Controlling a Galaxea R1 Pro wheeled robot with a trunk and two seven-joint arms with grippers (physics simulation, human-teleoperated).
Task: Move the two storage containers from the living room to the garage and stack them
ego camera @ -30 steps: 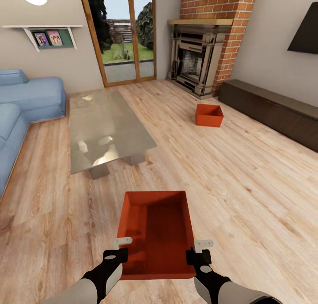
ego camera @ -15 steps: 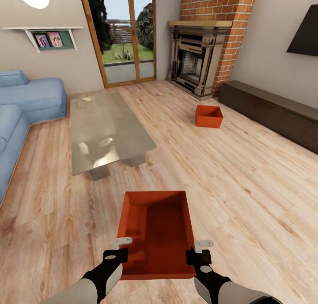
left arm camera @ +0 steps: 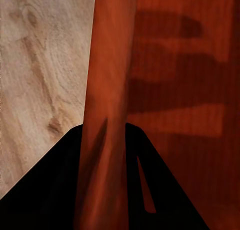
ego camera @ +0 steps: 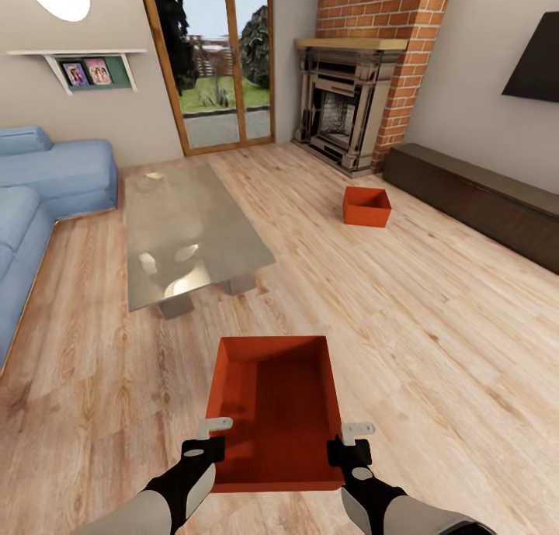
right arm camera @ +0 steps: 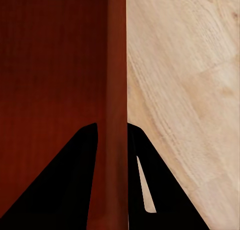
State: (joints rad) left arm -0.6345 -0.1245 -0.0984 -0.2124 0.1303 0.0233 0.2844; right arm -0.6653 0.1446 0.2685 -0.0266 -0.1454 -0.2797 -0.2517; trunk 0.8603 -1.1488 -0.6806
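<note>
Home living room: sofa [ego camera: 46, 185], fireplace [ego camera: 345, 104]

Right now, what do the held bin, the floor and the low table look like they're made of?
The held bin looks like thin matte plastic: uniform orange-red, slim walls, finely ribbed bottom. The left hand and right hand each clamp a side wall. The floor looks like light wood planks, with visible grain and knots. The low table top seems to be glass: glossy with bright reflections.

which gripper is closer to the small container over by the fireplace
Right. The right gripper clamps the right wall of the held container, on the side toward the far container. The left gripper grips the opposite wall, farther away.
</note>
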